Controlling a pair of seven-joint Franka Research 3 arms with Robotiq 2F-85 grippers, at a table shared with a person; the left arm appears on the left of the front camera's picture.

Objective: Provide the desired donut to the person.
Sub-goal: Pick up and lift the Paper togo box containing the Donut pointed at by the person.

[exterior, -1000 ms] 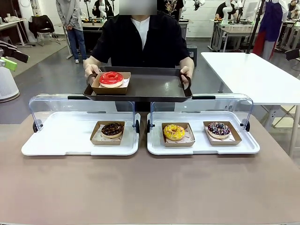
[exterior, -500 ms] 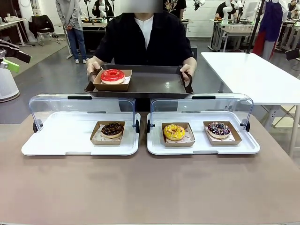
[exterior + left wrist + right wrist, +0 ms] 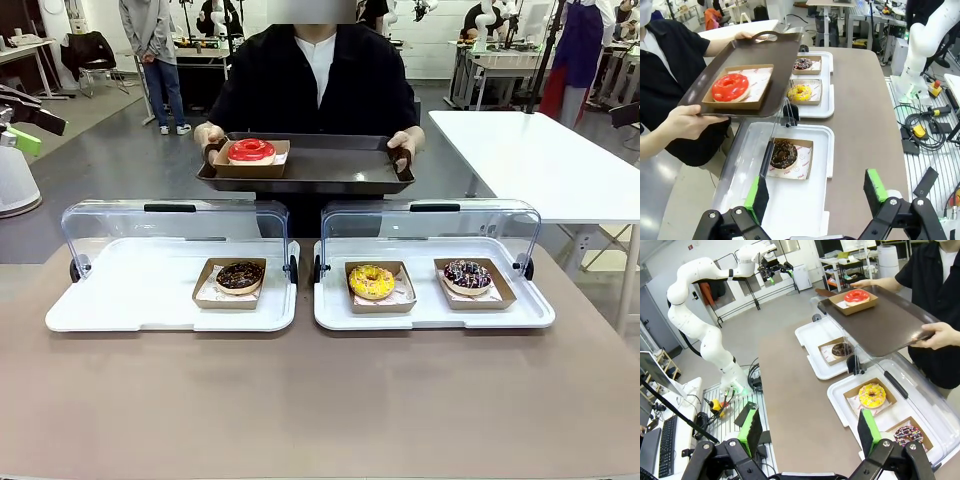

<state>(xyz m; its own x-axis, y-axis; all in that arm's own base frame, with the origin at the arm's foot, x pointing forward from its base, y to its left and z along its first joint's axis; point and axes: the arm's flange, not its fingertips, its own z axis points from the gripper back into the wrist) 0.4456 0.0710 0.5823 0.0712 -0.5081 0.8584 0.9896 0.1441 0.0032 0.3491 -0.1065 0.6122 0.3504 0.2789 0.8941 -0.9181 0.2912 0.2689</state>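
**Handover stage.** The person (image 3: 310, 90) is holding a dark tray (image 3: 330, 170) at 12 o'clock, the red donut (image 3: 251, 151) sitting at its 9 o'clock end. Left gripper (image 3: 815, 189) and right gripper (image 3: 809, 430) are gaping wide, empty. The handover appears done, so both should be waiting clear of the tray.

- Left gripper (image 3: 30, 128): 9 o'clock of my front view, cut by the edge.
- Sprinkled donut (image 3: 908, 435): 5 o'clock, partly behind my right gripper (image 3: 809, 430).

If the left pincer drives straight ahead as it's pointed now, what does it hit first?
Most likely the left pincer meets the bare floor of the white tray, just short of the chocolate donut; depth is hard to judge.
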